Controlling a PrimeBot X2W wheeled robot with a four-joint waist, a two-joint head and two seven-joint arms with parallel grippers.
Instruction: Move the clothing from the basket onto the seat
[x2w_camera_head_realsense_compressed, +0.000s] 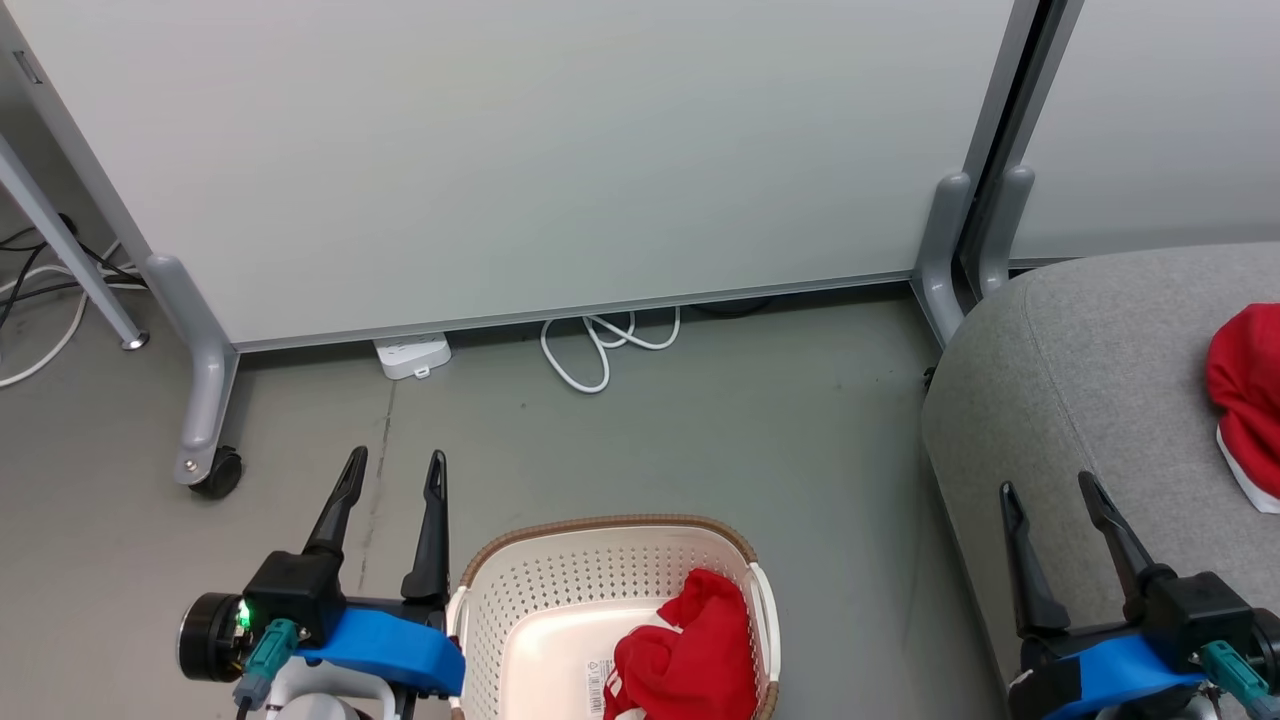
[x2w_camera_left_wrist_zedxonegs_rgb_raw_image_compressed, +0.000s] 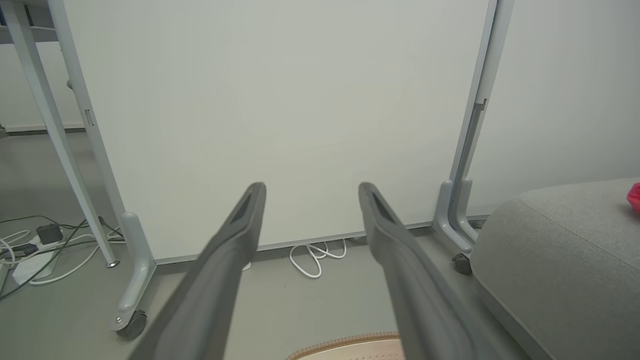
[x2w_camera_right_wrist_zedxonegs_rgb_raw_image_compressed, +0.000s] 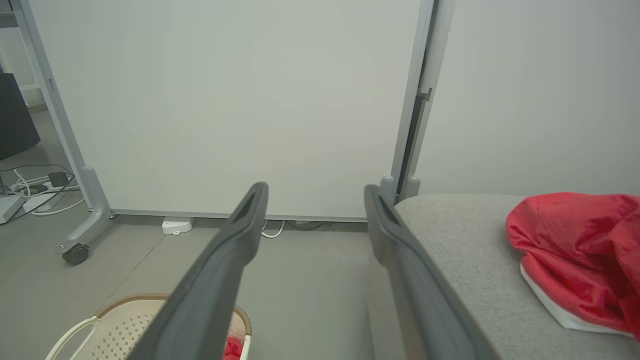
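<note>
Left gripper (x2w_camera_head_realsense_compressed: 397, 460): both long dark fingers spread wide, nothing between them, touching nothing; they point towards the partition.
Right gripper (x2w_camera_head_realsense_compressed: 1048, 487): spread just as wide and empty, over the near left edge of the seat; whether it touches the fabric I cannot tell.
Partition panel (x2w_camera_head_realsense_compressed: 550, 150): large, flat, pale grey-green board in a grey metal frame on feet with castors, straight ahead of both grippers.
Floor (x2w_camera_head_realsense_compressed: 700, 440): smooth grey, under the left gripper.
Seat (x2w_camera_head_realsense_compressed: 1080, 380): big grey cushion of coarse woven fabric with rounded edges, below and ahead of the right gripper.
Basket (x2w_camera_head_realsense_compressed: 600, 524): cream-white oval plastic, perforated walls, brown woven-look rim, printed label (x2w_camera_head_realsense_compressed: 598, 685) inside; on the floor between the grippers, just beside the left one on its right.
Garment on the seat (x2w_camera_head_realsense_compressed: 1245, 390): bright red soft fabric, crumpled, white trim along its lower edge; ahead and to the right of the right gripper, apart from it.
Garment in the basket (x2w_camera_head_realsense_compressed: 690, 640): red, bunched, a little white showing; in the basket's right half, right of the left gripper.
White cable (x2w_camera_head_realsense_compressed: 600, 350): looped at the partition's foot, ahead of the left gripper.
</note>
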